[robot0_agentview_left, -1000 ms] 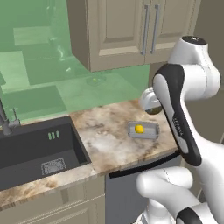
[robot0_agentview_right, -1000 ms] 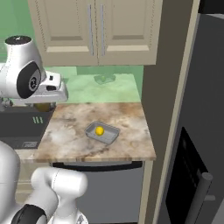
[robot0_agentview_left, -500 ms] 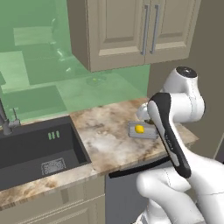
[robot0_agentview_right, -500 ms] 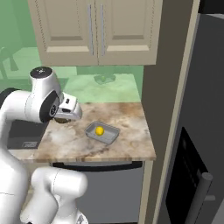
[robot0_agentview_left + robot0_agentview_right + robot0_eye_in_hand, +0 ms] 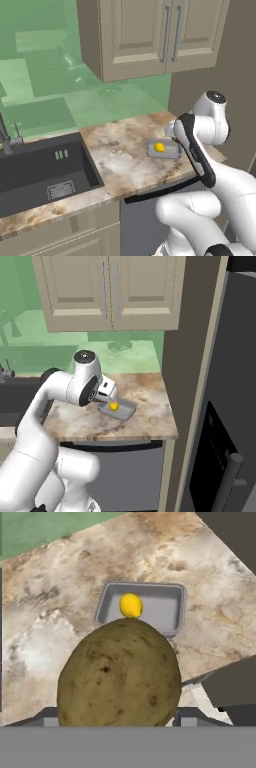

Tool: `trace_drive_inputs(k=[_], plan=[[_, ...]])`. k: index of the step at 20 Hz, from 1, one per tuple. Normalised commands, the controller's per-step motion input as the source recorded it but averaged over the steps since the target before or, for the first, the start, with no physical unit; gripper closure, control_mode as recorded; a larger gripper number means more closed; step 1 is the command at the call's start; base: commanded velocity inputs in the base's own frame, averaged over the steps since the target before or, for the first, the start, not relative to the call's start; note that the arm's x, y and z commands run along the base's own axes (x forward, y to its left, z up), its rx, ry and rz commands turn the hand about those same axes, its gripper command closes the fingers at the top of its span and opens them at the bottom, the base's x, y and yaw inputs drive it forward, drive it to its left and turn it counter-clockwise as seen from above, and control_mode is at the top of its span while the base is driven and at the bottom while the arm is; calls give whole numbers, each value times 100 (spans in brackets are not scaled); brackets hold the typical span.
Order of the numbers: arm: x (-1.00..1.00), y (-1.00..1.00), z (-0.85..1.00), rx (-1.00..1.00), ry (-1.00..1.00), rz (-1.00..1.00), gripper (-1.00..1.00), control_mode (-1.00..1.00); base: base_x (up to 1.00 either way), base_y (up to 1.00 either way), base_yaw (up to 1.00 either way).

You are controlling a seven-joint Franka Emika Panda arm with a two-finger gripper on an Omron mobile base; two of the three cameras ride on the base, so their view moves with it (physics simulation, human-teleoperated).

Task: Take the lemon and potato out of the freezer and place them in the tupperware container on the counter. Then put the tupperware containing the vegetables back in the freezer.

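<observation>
In the left base view, you are seeing the lemon (image 5: 159, 147) sitting in the container (image 5: 168, 153) on the counter (image 5: 120, 160). In the right base view, the gripper (image 5: 106, 397) is hovering at the container's left edge. In the hand view, its jaws are pinching the potato (image 5: 119, 674); releasing short of the container risks it rolling away.

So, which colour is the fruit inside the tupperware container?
Bright yellow: the lemon, clearest in the hand view.

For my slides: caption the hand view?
Jaws holding the potato above the counter, lemon already in the tupperware container.
</observation>
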Motion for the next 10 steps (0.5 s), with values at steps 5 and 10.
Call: trace_drive_inputs(k=[5, 10], plan=[[54, -17, -49, 0, 0, -13, 100, -100, 0, 0, 0], [35, 0, -31, 0, 0, -8, 100, -100, 0, 0, 0]])
